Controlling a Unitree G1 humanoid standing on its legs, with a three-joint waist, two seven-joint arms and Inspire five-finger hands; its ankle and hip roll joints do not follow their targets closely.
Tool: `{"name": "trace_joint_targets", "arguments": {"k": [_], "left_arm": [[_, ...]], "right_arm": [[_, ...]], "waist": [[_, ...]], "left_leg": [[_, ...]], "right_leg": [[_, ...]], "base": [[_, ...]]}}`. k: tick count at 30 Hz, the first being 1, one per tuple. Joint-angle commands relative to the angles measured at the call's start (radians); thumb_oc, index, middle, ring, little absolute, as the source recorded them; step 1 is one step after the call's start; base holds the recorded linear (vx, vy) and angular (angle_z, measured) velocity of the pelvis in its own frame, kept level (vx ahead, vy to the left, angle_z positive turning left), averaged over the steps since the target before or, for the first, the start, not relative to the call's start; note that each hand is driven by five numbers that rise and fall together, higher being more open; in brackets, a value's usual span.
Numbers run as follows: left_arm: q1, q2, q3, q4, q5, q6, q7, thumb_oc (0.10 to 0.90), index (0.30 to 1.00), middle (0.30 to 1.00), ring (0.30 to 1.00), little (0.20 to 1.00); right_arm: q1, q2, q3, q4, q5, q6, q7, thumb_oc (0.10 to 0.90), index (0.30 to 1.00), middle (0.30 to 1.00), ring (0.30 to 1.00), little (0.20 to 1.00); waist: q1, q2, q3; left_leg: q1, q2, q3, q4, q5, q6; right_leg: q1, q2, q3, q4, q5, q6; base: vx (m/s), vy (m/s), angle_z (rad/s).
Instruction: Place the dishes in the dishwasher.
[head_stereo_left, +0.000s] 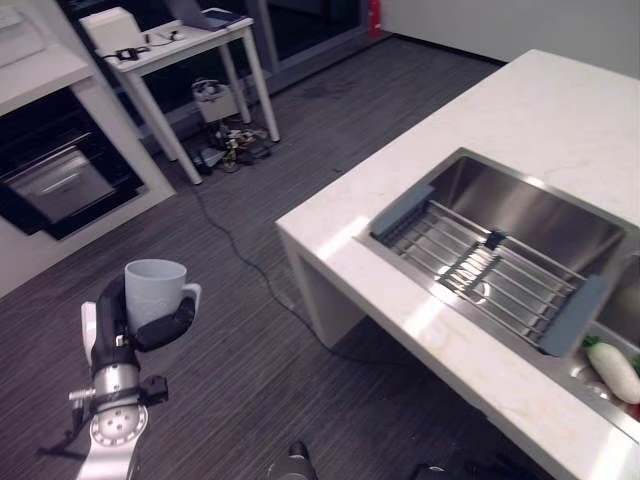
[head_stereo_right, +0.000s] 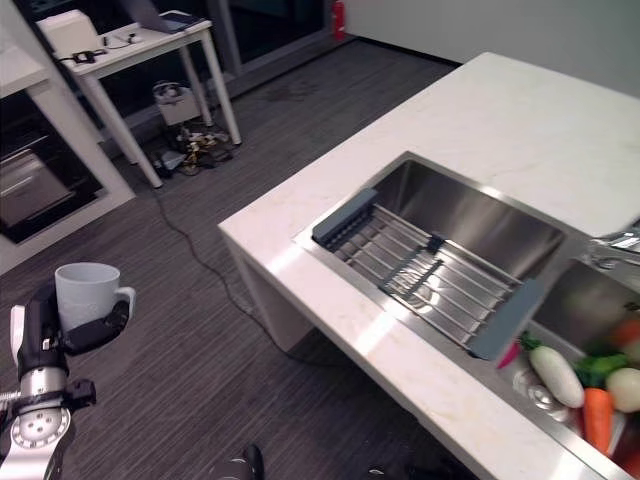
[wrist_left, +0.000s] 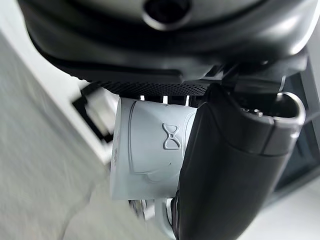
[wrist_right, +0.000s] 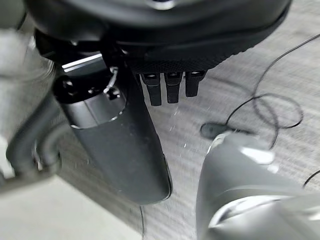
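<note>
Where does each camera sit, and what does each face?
Left eye view: head, looking down at floor and sink; left hand holding mug.
Right eye view: head, slightly offset; shares mug, sink, counter.
Left wrist view: left wrist, facing the gripped mug.
Right wrist view: right wrist, facing floor; right hand, fingers straight.

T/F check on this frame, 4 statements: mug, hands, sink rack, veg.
1. The left hand grips the mug. True.
2. The mug lies on its side. False: it is upright, opening upward.
3. A roll-up rack spans the sink. True.
4. Vegetables sit on the rack. False: they lie in the basin beside it.
5. The right hand holds a plate. False: it holds nothing, hanging over the floor.
</note>
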Motion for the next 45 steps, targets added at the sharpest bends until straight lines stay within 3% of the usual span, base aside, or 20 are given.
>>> {"name": "trace_joint_targets", "arguments": {"k": [1,4,7,8,9,10,11,13,14,15,16,18,19,20,21,24,27,33,45], "left_arm": [[-0.089,0.094,0.205,-0.118,0.017,-0.178,0.046,0.4,0.3,0.3,0.3,0.3],[-0.075,0.122,0.224,-0.132,0.041,-0.177,0.046,0.4,0.3,0.3,0.3,0.3],[-0.087,0.143,0.214,-0.143,0.053,-0.174,0.048,0.4,0.3,0.3,0.3,0.3],[-0.1,0.147,0.201,-0.149,0.058,-0.174,0.038,0.4,0.3,0.3,0.3,0.3],[-0.103,0.148,0.198,-0.15,0.059,-0.17,0.038,0.4,0.3,0.3,0.3,0.3],[-0.114,0.149,0.181,-0.148,0.062,-0.175,0.032,0.4,0.3,0.3,0.3,0.3],[-0.133,0.152,0.153,-0.144,0.062,-0.186,0.014,0.4,0.3,0.3,0.3,0.3],[-0.197,0.152,0.084,-0.139,0.054,-0.181,-0.033,0.4,0.3,0.3,0.3,0.3],[-0.242,0.149,0.032,-0.133,0.047,-0.184,-0.061,0.4,0.3,0.3,0.3,0.3],[-0.257,0.16,0.013,-0.11,0.009,-0.199,-0.087,0.4,0.3,0.3,0.3,0.3],[-0.267,0.173,0.003,-0.084,-0.021,-0.215,-0.116,0.4,0.3,0.3,0.3,0.3],[-0.303,0.15,-0.05,-0.087,0.048,-0.197,-0.152,0.4,0.3,0.3,0.3,0.3],[-0.382,0.133,-0.135,-0.116,0.092,-0.17,-0.197,0.4,0.3,0.3,0.3,0.3],[-0.409,0.127,-0.17,-0.149,0.089,-0.13,-0.206,0.4,0.3,0.3,0.3,0.3],[-0.402,0.127,-0.165,-0.183,0.095,-0.095,-0.228,0.4,0.3,0.3,0.3,0.3],[-0.404,0.142,-0.167,-0.199,0.093,-0.085,-0.268,0.4,0.3,0.3,0.3,0.3],[-0.473,0.151,-0.24,-0.212,0.115,-0.038,-0.329,0.4,0.3,0.3,0.3,0.3],[-0.491,0.147,-0.271,-0.21,0.171,-0.018,-0.342,0.4,0.3,0.3,0.3,0.3],[-0.493,0.16,-0.286,-0.242,0.138,0.011,-0.344,0.4,0.3,0.3,0.3,0.3]], "right_arm": [[0.036,0.065,0.029,0.022,-0.002,-0.009,0.031,0.8,0.9,0.9,0.9,0.9],[0.026,0.085,0.025,0.014,-0.014,-0.032,0.031,0.8,0.9,0.9,0.9,0.9],[0.011,0.104,0.029,-0.025,-0.021,-0.011,0.034,0.8,0.9,0.9,0.9,0.9],[0.007,0.117,0.036,-0.052,-0.035,-0.003,0.037,0.8,0.9,0.9,0.9,0.9],[0.006,0.119,0.037,-0.058,-0.051,-0.003,0.044,0.8,0.9,0.9,0.9,0.9],[0.005,0.125,0.045,-0.063,-0.05,-0.007,0.046,0.8,0.9,0.9,0.9,0.9],[0.004,0.129,0.056,-0.067,-0.03,-0.016,0.041,0.8,0.9,0.9,0.9,0.9],[0.001,0.134,0.095,-0.074,0.009,-0.042,0.032,0.8,0.9,0.9,0.9,0.9],[-0.001,0.126,0.119,-0.08,0.037,-0.042,0.036,0.8,0.9,0.9,0.9,0.9],[-0.008,0.118,0.129,-0.072,0.057,-0.043,0.057,0.8,0.9,0.9,0.9,0.9],[-0.027,0.103,0.138,-0.046,0.063,-0.026,0.103,0.8,0.9,0.9,0.9,0.9],[-0.034,0.092,0.137,-0.005,0.073,-0.015,0.11,0.8,0.9,0.9,0.9,0.9],[-0.018,0.079,0.106,0.013,0.137,-0.014,0.084,0.8,0.9,0.9,0.9,0.9],[-0.015,0.073,0.07,0.031,0.137,-0.016,0.094,0.8,0.9,0.9,0.9,0.9],[-0.018,0.056,0.059,0.039,0.105,0.003,0.123,0.8,0.9,0.9,0.9,0.9],[-0.017,0.03,0.045,0.051,0.069,0.024,0.152,0.8,0.9,0.9,0.9,0.9],[-0.008,0.028,0.009,0.057,0.191,0.042,0.196,0.8,0.9,0.9,0.9,0.9],[-0.014,0.076,0.036,0.025,0.157,0.046,0.214,0.8,0.9,0.9,0.9,0.9],[0.004,0.072,0.045,0.05,0.073,0.069,0.193,0.8,0.9,0.9,0.9,0.9]], "waist": [[-0.011,0.019,-0.04],[0.017,0.03,-0.061],[0.03,0.038,-0.07],[0.022,0.036,-0.066],[0.019,0.034,-0.066],[0.008,0.031,-0.063],[-0.012,0.025,-0.061],[-0.056,0.028,-0.063],[-0.084,0.023,-0.069],[-0.105,0.03,-0.066],[-0.096,0.03,-0.066],[-0.094,0.005,-0.082],[-0.147,-0.002,-0.057],[-0.155,-0.011,-0.046],[-0.145,-0.011,-0.048],[-0.146,-0.004,-0.055],[-0.156,0.01,-0.066],[-0.15,-0.008,-0.08],[-0.175,-0.029,-0.101]], "left_leg": [[-0.161,0.003,-0.064,0.25,-0.185,0.033],[-0.149,-0.028,-0.084,0.25,-0.22,0.058],[-0.151,-0.057,-0.121,0.25,-0.241,0.09],[-0.152,-0.085,-0.154,0.25,-0.257,0.12],[-0.154,-0.092,-0.16,0.25,-0.26,0.126],[-0.159,-0.11,-0.189,0.25,-0.266,0.136],[-0.168,-0.137,-0.23,0.25,-0.267,0.143],[-0.201,-0.18,-0.328,0.25,-0.233,0.149],[-0.216,-0.228,-0.409,0.25,-0.219,0.148],[-0.211,-0.237,-0.43,0.25,-0.219,0.155],[-0.227,-0.235,-0.426,0.25,-0.22,0.149],[-0.238,-0.222,-0.368,0.25,-0.208,0.13],[-0.227,-0.118,-0.113,0.25,-0.18,0.099],[-0.21,-0.1,-0.12,0.25,-0.178,0.086],[-0.203,-0.093,-0.181,0.25,-0.181,0.08],[-0.199,-0.052,-0.205,0.25,-0.177,0.062],[-0.209,-0.038,-0.19,0.25,-0.205,0.051],[-0.191,-0.062,-0.165,0.25,-0.239,0.082],[-0.168,-0.04,-0.101,0.25,-0.262,0.08]], "right_leg": [[0.109,0.109,-0.084,-0.084,-0.067,-0.006],[0.137,0.099,-0.111,-0.084,-0.055,0.012],[0.158,0.109,-0.099,-0.052,-0.03,0.012],[0.131,0.114,-0.039,0.047,-0.019,0.018],[0.121,0.113,-0.026,0.068,-0.019,0.021],[0.096,0.14,0.029,0.097,-0.019,0.024],[0.064,0.202,0.118,0.094,-0.041,0.016],[0.023,0.325,0.244,0.015,-0.051,-0.033],[0.004,0.359,0.338,-0.084,-0.055,-0.044],[-0.039,0.371,0.385,-0.084,-0.021,-0.031],[-0.035,0.364,0.349,-0.084,-0.041,-0.036],[-0.049,0.333,0.317,-0.084,-0.045,-0.022],[-0.018,0.289,0.235,-0.084,-0.053,-0.033],[0.0,0.268,0.232,-0.084,-0.057,-0.034],[0.003,0.261,0.244,-0.084,-0.059,-0.035],[0.001,0.245,0.235,-0.084,-0.061,-0.033],[0.024,0.2,0.182,-0.084,-0.053,0.009],[0.01,0.139,0.172,-0.084,-0.01,0.062],[-0.029,0.121,0.236,-0.084,-0.002,0.096]], "base": [[0.05,0.245,0.33],[0.07,0.312,0.28],[0.09,0.252,0.53],[0.08,0.188,0.63],[0.06,0.118,0.75],[0.03,-0.011,0.66],[-0.06,-0.064,0.75],[-0.06,-0.138,2.3],[0.0,-0.141,3.49],[-0.04,-0.188,3.07],[-0.09,-0.214,3.8],[-0.1,-0.146,2.9],[-0.15,0.242,2.08],[-0.17,0.442,2.76],[-0.09,0.411,2.43],[-0.02,0.325,-0.25],[0.05,0.433,-0.4],[0.05,0.092,-0.13],[0.01,-0.026,-0.19]]}}
